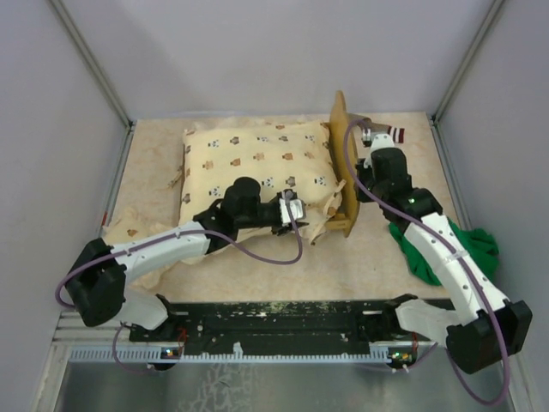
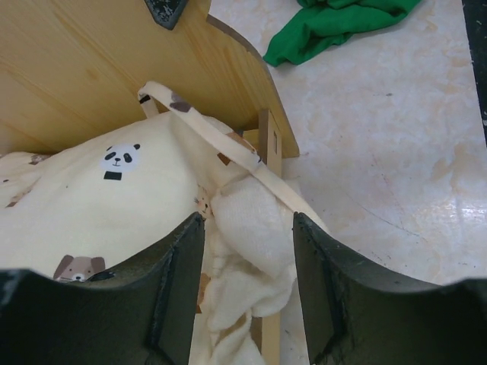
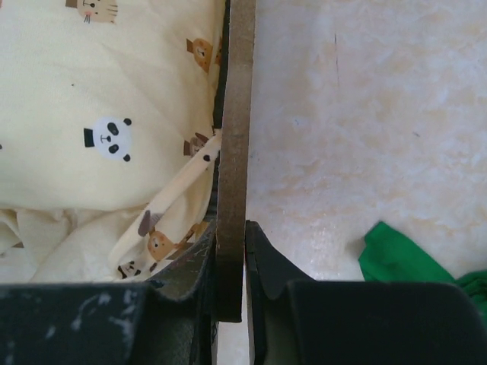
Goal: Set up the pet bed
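The pet bed (image 1: 343,167) lies under a cream animal-print pillow (image 1: 257,167); only its light-wood headboard stands clear at the right. My right gripper (image 1: 360,129) is shut on the headboard's edge (image 3: 236,114), one finger on each face (image 3: 245,251). My left gripper (image 1: 296,210) is at the bed's near right corner. Its fingers (image 2: 247,289) press a bunched fold of the cream quilt (image 2: 251,236) beside the corner post (image 2: 270,144). The pillow (image 2: 91,190) and a printed strap (image 2: 228,148) lie against the headboard (image 2: 91,68). The bed's grey base is hidden.
A green cloth (image 1: 467,245) lies crumpled on the table right of the bed, under my right arm; it also shows in the wrist views (image 2: 335,23) (image 3: 396,258). More cream quilt (image 1: 129,227) spills at the table's left. Grey walls enclose the table.
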`<act>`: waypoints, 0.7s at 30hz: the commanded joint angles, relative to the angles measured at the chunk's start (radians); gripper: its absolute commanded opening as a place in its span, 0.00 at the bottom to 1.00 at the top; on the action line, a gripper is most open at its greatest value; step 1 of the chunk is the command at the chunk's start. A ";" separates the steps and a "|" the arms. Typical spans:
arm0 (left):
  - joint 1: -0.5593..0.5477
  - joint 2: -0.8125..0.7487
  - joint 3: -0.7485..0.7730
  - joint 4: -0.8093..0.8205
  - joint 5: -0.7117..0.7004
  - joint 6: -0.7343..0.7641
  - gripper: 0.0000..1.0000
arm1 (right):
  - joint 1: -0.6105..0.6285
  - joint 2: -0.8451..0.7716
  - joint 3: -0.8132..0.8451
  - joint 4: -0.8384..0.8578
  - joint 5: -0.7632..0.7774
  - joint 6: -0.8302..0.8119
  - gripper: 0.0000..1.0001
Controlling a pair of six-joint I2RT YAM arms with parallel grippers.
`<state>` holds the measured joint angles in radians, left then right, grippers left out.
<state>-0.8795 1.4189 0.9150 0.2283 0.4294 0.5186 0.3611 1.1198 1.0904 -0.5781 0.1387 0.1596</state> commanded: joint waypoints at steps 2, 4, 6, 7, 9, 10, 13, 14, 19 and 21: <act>-0.030 -0.025 -0.034 -0.005 0.013 0.100 0.55 | 0.032 -0.129 -0.031 0.022 -0.126 0.099 0.12; -0.032 -0.025 -0.034 -0.030 0.013 0.106 0.55 | 0.032 -0.138 -0.028 -0.009 -0.079 0.104 0.25; -0.033 -0.020 -0.027 -0.056 0.013 0.102 0.55 | 0.032 -0.143 -0.004 -0.081 -0.028 0.120 0.34; -0.034 -0.020 -0.024 -0.065 0.019 0.095 0.55 | 0.032 -0.148 0.009 -0.110 -0.010 0.130 0.36; -0.038 -0.018 -0.026 -0.064 0.034 0.074 0.57 | 0.032 -0.169 0.032 -0.148 0.005 0.150 0.39; -0.042 -0.013 -0.026 -0.063 0.042 0.062 0.58 | 0.032 -0.181 0.044 -0.163 0.009 0.155 0.40; -0.054 0.021 -0.018 -0.066 0.059 0.035 0.59 | 0.033 -0.210 0.090 -0.201 0.014 0.161 0.42; -0.059 0.033 -0.018 -0.066 0.055 0.031 0.59 | 0.033 -0.213 0.108 -0.212 0.011 0.149 0.43; -0.083 0.082 -0.022 -0.038 0.023 0.022 0.56 | 0.042 -0.208 0.154 -0.216 -0.074 0.036 0.44; -0.087 0.084 -0.019 -0.030 0.006 0.021 0.46 | 0.050 -0.210 0.154 -0.189 -0.126 -0.037 0.44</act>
<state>-0.9535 1.4879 0.8886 0.1753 0.4473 0.5526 0.3904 0.9184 1.2041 -0.7986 0.1036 0.2470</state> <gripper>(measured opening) 0.547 0.439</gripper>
